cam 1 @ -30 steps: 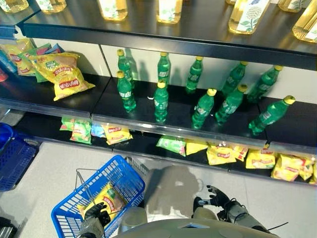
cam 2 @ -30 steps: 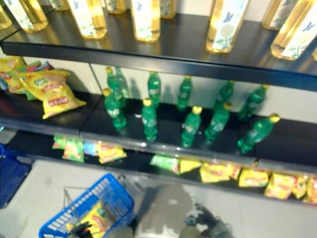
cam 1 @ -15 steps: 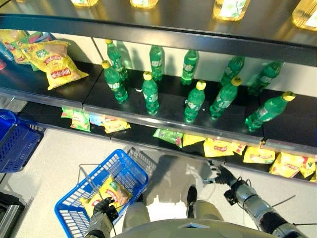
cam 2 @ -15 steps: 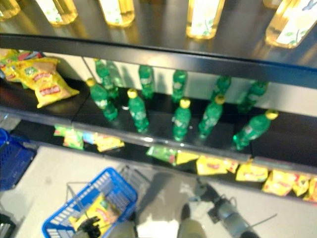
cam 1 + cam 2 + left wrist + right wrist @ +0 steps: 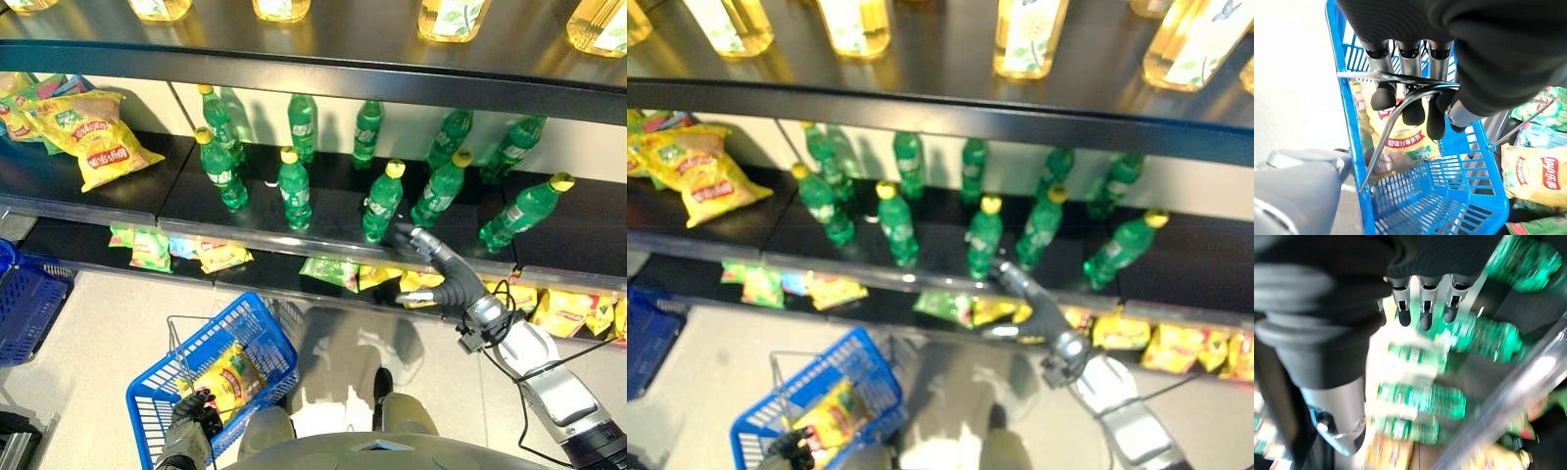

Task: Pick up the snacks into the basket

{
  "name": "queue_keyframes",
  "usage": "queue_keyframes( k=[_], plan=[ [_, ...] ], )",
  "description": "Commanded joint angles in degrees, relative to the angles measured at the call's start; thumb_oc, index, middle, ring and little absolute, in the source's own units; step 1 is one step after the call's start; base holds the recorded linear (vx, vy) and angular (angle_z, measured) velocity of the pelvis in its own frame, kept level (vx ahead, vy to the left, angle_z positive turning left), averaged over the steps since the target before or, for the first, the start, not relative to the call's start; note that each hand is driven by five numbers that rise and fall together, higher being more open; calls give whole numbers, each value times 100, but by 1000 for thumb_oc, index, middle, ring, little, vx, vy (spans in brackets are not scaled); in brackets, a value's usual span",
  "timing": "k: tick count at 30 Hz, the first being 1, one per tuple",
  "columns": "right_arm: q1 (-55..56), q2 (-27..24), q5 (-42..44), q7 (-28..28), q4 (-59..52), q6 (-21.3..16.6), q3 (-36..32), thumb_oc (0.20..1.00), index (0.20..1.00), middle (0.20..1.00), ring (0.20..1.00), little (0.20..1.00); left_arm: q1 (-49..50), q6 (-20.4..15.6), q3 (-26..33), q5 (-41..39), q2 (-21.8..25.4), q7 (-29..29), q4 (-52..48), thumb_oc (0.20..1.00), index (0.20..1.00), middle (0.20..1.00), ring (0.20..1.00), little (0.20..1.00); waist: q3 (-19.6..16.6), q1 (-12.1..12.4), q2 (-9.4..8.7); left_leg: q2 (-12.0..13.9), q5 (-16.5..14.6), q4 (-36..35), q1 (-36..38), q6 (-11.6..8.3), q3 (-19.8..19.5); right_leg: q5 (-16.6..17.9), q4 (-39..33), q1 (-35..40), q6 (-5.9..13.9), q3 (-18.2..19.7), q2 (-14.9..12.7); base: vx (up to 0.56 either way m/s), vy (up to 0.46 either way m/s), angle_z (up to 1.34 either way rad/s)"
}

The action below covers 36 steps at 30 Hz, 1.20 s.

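Right hand (image 5: 436, 266) was up at the front edge of the middle shelf (image 5: 323, 240), fingers straight and spread, holding nothing, just beside the green bottles (image 5: 382, 201) with yellow caps. Its own wrist view put those bottles just past its fingers (image 5: 1422, 313), blurred, which the head views could not give from that close. Left hand (image 5: 191, 413) was low at the near left, and the wrist view settled what the head views left unclear: its fingers (image 5: 1405, 105) were curled round the wire handle (image 5: 1396, 78) of the blue basket (image 5: 167, 387). One yellow snack bag (image 5: 1400, 132) lay inside that basket, hanging from the left hand. More snack packets (image 5: 431, 284), yellow and green, sat on the bottom shelf, to the right and under the raised hand. Yellow chip bags (image 5: 93, 147) lay far left on the middle shelf. A second blue basket (image 5: 24, 304) stood at the left edge.
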Motion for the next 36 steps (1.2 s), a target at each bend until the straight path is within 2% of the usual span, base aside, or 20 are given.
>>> queue_keyframes(
  k=[1,2,3,9,16,17,19,21,22,23,25,36],
  plan=[
    [-273,212,-518,-877,-174,-364,-112,1000,1000,1000,1000,1000,-252,-366,218,88,285,463,-44,200,200,200,200,200,300,-15,-264,76,-610,819,-230,197,-192,441,-148,-205,281,238,-261,-188,36,-5],
    [-406,342,-660,-1276,-31,-299,-114,1000,1000,1000,1000,1000,-291,-390,145,70,258,622,-128,200,200,200,200,200,426,0,-257,72,-633,958,-387,206,-213,448,-56,-333,291,254,-276,-110,17,-8],
    [-413,345,-663,-1281,-24,-302,-111,1000,1000,1000,1000,1000,-292,-387,146,71,258,627,-133,200,200,200,200,200,420,-1,-259,73,-640,975,-406,207,-216,446,-47,-348,291,255,-276,-126,22,-10],
    [-1257,733,-1089,-2337,697,-13,213,1000,1000,1000,1000,1000,-454,-446,-307,16,186,992,-534,200,200,200,200,200,757,85,-138,-10,-630,1311,-931,206,-338,458,197,-701,297,196,-367,-88,21,2],
    [-2283,1150,-1097,-2932,1458,197,656,1000,1000,1000,1000,1000,-564,-512,-672,-132,151,1171,-853,200,200,200,200,200,970,213,4,-78,-575,1458,-1292,235,-448,475,329,-998,273,162,-417,-38,16,9],
    [-2641,1288,-1174,-3191,1622,258,739,1000,1000,1000,1000,1000,-586,-537,-800,-171,136,1234,-1008,200,200,200,200,200,1040,268,49,-97,-557,1483,-1385,250,-485,487,342,-1062,261,141,-440,-19,12,13],
    [-2787,1358,-1200,-3315,1698,281,746,1000,1000,1000,1000,1000,-573,-528,-858,-181,129,1231,-1057,200,200,200,200,200,1063,288,68,-108,-551,1498,-1425,258,-508,497,350,-1090,253,134,-441,-6,8,12],
    [-3126,1521,-1244,-3649,1846,336,746,1000,1000,1000,1000,1000,-570,-546,-986,-211,108,1294,-1132,200,200,200,200,200,1113,333,108,-126,-533,1509,-1498,271,-541,509,354,-1144,239,120,-439,4,16,8],
    [-3380,1687,-1289,-4002,1935,373,675,1000,1000,1000,1000,1000,-596,-544,-1048,-232,94,1330,-1127,200,200,200,200,200,1162,375,147,-134,-549,1553,-1553,281,-558,494,377,-1168,220,109,-435,10,16,12],
    [-3383,1688,-1289,-4003,1936,372,675,1000,1000,1000,1000,1000,-599,-544,-1046,-232,95,1330,-1126,200,200,200,200,200,1149,372,142,-141,-527,1537,-1567,283,-558,511,363,-1181,219,108,-439,15,11,8],
    [-3699,1837,-1311,-4373,1963,443,574,1000,1000,1000,1000,1000,-563,-565,-1137,-296,86,1394,-1304,200,200,200,200,200,1218,429,186,-166,-528,1529,-1619,302,-582,503,387,-1231,197,87,-435,12,15,7],
    [-4460,2138,-1170,-5123,2447,671,185,1000,1000,1000,1000,1000,-616,-519,-1321,-312,71,1459,-1504,200,200,200,200,200,1317,523,267,-268,-472,1458,-1785,359,-665,529,385,-1360,148,76,-449,2,3,1]
  ],
)
